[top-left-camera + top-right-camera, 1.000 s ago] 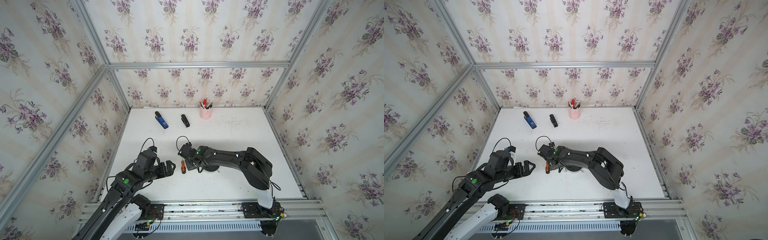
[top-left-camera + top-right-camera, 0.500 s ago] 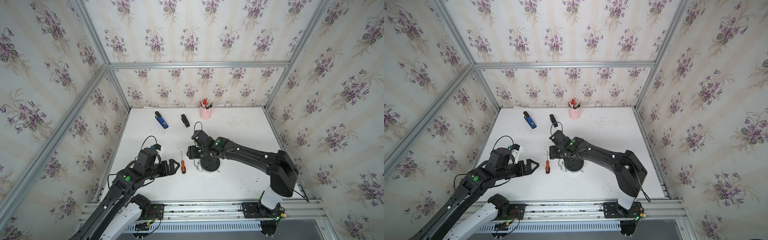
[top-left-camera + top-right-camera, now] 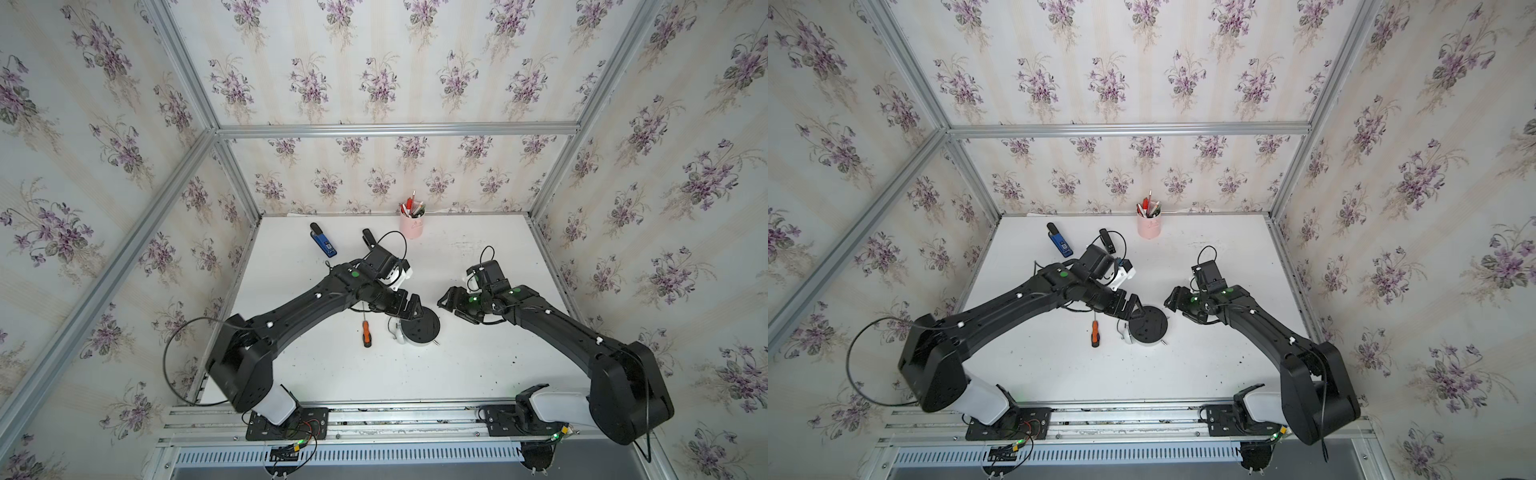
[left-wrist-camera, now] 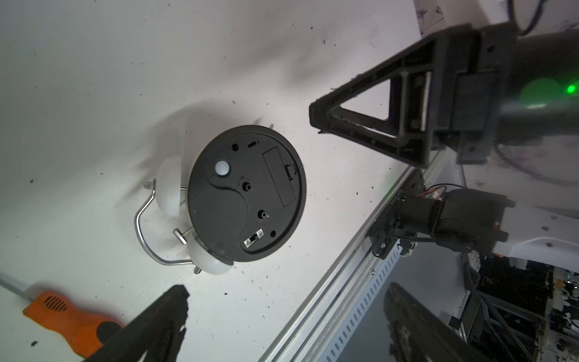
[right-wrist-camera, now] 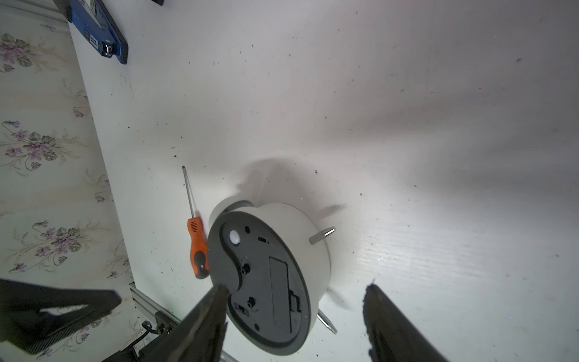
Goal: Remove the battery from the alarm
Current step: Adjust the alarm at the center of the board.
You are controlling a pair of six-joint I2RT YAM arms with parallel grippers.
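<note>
The alarm (image 3: 419,329) (image 3: 1148,326) lies face down mid-table with its round black back (image 4: 246,194) (image 5: 266,282) up. The battery is hidden; the cover (image 4: 279,175) on the back is shut. In both top views my left gripper (image 3: 409,311) (image 3: 1128,309) hovers at the alarm's far left edge. It is open and empty (image 4: 286,291), the alarm lying ahead of its fingers. My right gripper (image 3: 451,305) (image 3: 1179,308) hangs just right of the alarm, open and holding nothing (image 5: 294,288). An orange-and-black screwdriver (image 3: 365,334) (image 3: 1095,334) lies just left of the alarm.
A pink pen cup (image 3: 411,226) stands at the back wall. A blue device (image 3: 323,241) and a small black object (image 3: 368,237) lie at the back left. Wallpapered walls close in three sides, and a metal rail (image 3: 374,415) runs along the front edge.
The right arm has drawn back from over the screwdriver to the alarm's right side, its jaws wider apart. The left arm has stretched out from near its base to the alarm.
</note>
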